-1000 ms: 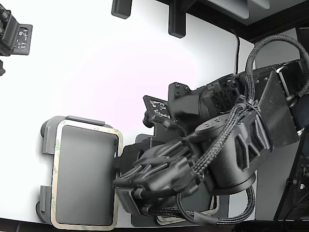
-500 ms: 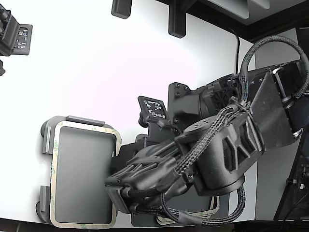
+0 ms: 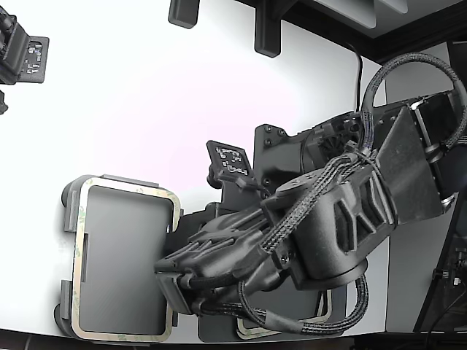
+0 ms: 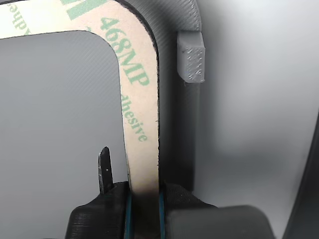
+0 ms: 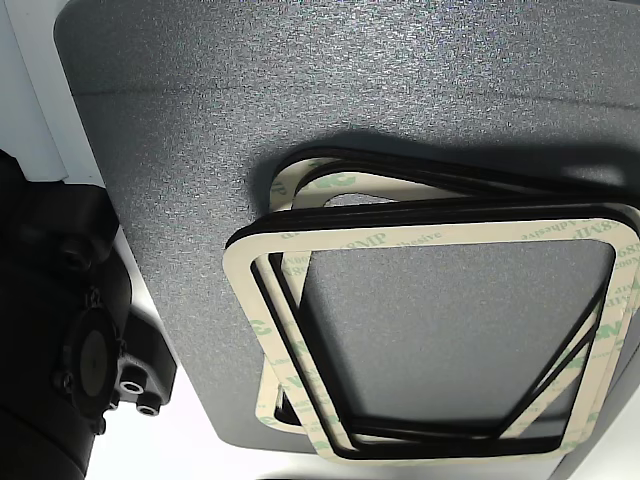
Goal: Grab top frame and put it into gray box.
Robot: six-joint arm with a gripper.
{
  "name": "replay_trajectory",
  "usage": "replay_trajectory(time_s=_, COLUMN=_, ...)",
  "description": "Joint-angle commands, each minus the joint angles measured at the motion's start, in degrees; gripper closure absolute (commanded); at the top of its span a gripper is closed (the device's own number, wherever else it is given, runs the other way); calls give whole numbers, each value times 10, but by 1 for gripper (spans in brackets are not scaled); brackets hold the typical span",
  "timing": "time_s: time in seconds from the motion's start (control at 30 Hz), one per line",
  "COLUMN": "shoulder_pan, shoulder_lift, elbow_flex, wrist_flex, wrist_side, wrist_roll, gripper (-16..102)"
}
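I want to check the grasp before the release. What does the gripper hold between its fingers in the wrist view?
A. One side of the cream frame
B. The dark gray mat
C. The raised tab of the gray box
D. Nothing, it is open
A: the gripper is closed on one strip of the top frame, which lies over the gray box.

Cream top frame [image 3: 125, 191] lying flat in light gray box [image 3: 71, 206], printed green

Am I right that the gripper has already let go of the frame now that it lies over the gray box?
Not quite. The wrist view shows the gripper shut on the frame, pinching its edge. The frame does lie over the gray box, as the exterior view shows.
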Motion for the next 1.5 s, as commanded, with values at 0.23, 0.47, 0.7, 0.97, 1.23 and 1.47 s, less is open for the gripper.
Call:
replay_trajectory(time_s=0.23, shoulder_pan=-13, shoulder_lift=23, elbow_flex=-3, wrist_flex=6, wrist_side=-12, wrist_roll=-4, gripper=99)
replay_trajectory(time_s=0.47, shoulder_pan=-18, shoulder_lift=23, elbow_flex=0, wrist_flex=6, wrist_side=-18, wrist_roll=-11, gripper=99)
replay_trajectory(time_s=0.7, shoulder_pan=-21, shoulder_lift=23, elbow_flex=5, wrist_flex=5, wrist_side=-19, wrist_roll=-13, gripper=99)
replay_trajectory(time_s=0.97, shoulder_pan=-22, shoulder_lift=20, elbow_flex=4, wrist_flex=5, wrist_side=-18, wrist_roll=-18, gripper=99)
replay_trajectory(time_s=1.23, shoulder_pan=-23, shoulder_lift=13, elbow_flex=-5, wrist_flex=4, wrist_side=-17, wrist_roll=-21, gripper=99)
replay_trajectory(time_s=1.47, shoulder_pan=-24, shoulder_lift=10, elbow_flex=-5, wrist_flex=4, wrist_side=-17, wrist_roll=-20, gripper=99)
